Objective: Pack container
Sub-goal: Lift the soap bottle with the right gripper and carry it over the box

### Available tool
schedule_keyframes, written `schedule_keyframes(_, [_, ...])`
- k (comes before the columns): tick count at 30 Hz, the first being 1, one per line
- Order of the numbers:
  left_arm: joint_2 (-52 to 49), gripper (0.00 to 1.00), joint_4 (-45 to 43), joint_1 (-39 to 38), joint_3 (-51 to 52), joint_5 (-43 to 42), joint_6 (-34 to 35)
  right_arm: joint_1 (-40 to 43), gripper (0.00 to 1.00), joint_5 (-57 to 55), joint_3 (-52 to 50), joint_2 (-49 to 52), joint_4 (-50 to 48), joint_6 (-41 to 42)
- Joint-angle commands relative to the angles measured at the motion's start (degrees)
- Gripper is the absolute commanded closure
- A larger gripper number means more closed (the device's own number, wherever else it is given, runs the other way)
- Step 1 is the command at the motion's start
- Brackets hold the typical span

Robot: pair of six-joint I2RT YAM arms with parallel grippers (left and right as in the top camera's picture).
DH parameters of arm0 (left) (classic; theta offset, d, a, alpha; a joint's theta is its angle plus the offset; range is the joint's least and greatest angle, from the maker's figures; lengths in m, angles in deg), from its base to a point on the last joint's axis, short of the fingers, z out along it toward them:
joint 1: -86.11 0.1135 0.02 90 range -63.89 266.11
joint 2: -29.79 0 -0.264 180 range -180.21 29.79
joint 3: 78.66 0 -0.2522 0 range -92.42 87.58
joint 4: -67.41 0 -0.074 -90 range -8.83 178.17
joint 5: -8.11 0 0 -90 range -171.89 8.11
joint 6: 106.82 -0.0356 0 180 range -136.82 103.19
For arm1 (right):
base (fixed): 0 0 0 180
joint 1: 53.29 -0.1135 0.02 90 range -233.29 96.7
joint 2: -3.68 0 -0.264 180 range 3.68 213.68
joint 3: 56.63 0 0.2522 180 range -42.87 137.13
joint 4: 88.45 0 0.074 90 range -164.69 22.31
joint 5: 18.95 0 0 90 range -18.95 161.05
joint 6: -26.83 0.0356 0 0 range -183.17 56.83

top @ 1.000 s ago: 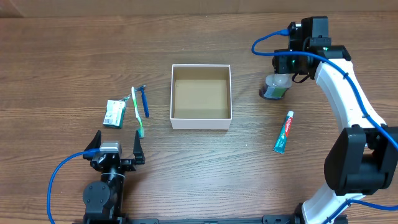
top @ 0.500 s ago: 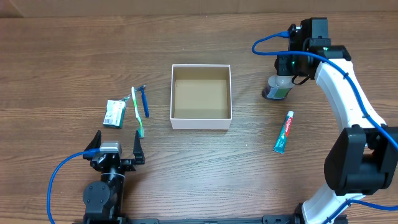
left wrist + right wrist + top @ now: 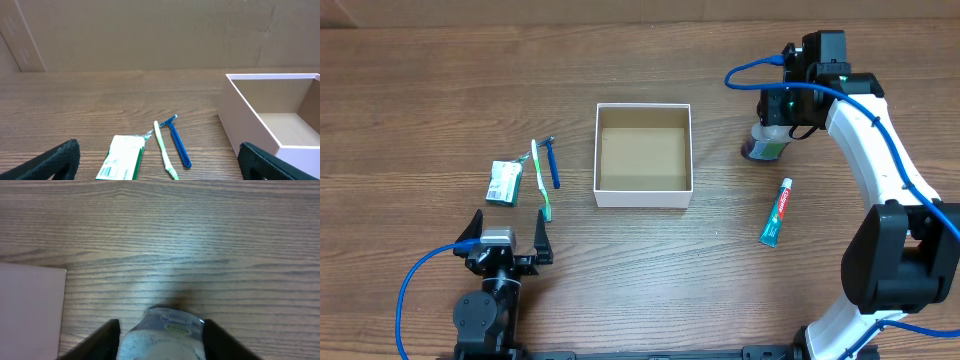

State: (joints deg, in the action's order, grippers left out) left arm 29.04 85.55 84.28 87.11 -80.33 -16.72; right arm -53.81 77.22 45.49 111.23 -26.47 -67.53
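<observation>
Cardboard forms the square, shallow, white-walled container, which sits open-topped at the middle of the brown wooden table; inside it only the flat brown floor shows. To its left lie a small green-white packet, a green-white toothbrush and a blue razor, the toothbrush and razor close beside each other. The left gripper hovers near the table's front edge with its jaws spread wide and nothing between them. On the container's right, the right gripper has its fingers pressed against both sides of a small clear bottle with a green label, which stands on the table near the container. Only the overhead view takes in the teal and red toothpaste tube, lying apart nearer the front. The left wrist view shows the container's low wall and thin rim from the side, while the right wrist view gives the bottle's yellow-printed label close up.
</observation>
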Motion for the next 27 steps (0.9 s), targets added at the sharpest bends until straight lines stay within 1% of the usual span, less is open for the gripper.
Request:
schedule_keyframes(1, [0.5, 0.0, -0.17, 0.35, 0.2, 0.28, 0.76, -0.17, 0.53, 0.33, 0.76, 0.15, -0.13, -0.07])
schedule_keyframes(5, [0.5, 0.0, -0.17, 0.35, 0.2, 0.31, 0.79, -0.17, 0.56, 0.35, 0.76, 0.15, -0.52, -0.07])
schedule_keyframes(9, [0.5, 0.0, -0.17, 0.35, 0.2, 0.31, 0.76, -0.17, 0.67, 0.92, 0.76, 0.15, -1.03, -0.02])
schedule_keyframes(12, [0.5, 0.0, -0.17, 0.35, 0.2, 0.31, 0.76, -0.17, 0.69, 3.1, 0.76, 0.15, -1.2, 0.17])
schedule_keyframes(15, [0.5, 0.0, -0.17, 0.35, 0.2, 0.31, 0.76, -0.17, 0.69, 3.04, 0.76, 0.15, -1.4, 0.15])
schedule_keyframes(18, [0.5, 0.0, -0.17, 0.35, 0.2, 0.31, 0.79, -0.17, 0.75, 2.89, 0.79, 0.13, -1.88, 0.13])
schedule_keyframes(27, [0.5, 0.0, -0.17, 0.35, 0.2, 0.31, 0.76, -0.17, 0.76, 2.89, 1.38, -2.25, -2.47, 0.11])
